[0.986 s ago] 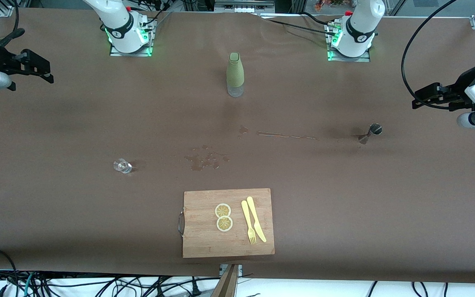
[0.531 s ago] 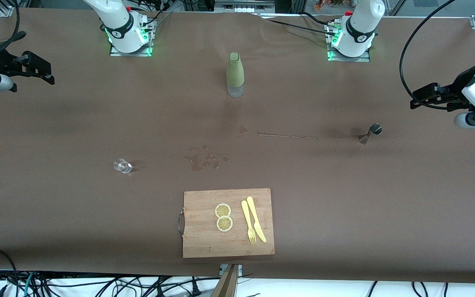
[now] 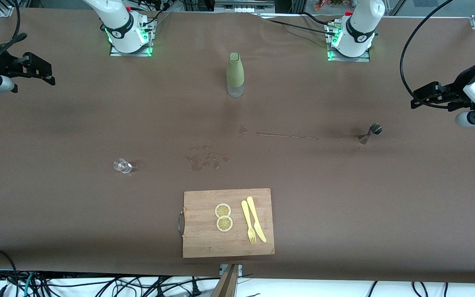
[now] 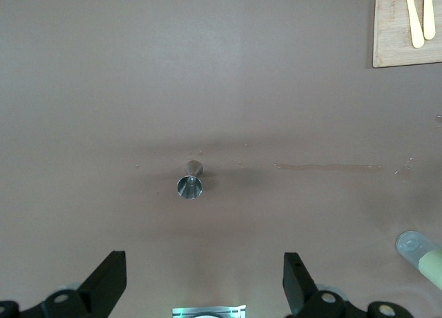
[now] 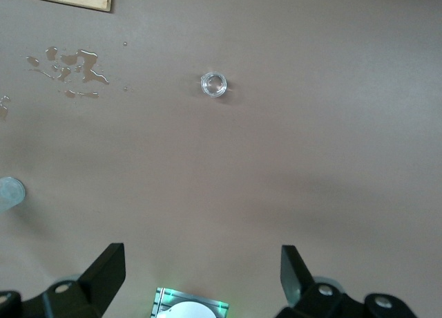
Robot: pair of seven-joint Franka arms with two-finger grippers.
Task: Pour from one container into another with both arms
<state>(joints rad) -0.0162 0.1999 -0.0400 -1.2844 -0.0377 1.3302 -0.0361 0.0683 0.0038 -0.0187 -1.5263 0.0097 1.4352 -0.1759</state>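
Well, my left gripper (image 4: 200,290) and right gripper (image 5: 200,280) hang jaws spread, empty. The steel jigger (image 3: 374,130), toward the left arm's end, looks light and slick; I'd grip its waist. The small glass (image 3: 123,166), toward the right arm's end, seems fragile.

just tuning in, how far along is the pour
Nothing is in hand: the left gripper and right gripper hang open at the table's ends. The metal jigger and small glass stand apart on the cloth, with spilled liquid between them. Whether the pour is finished or not begun cannot be told.
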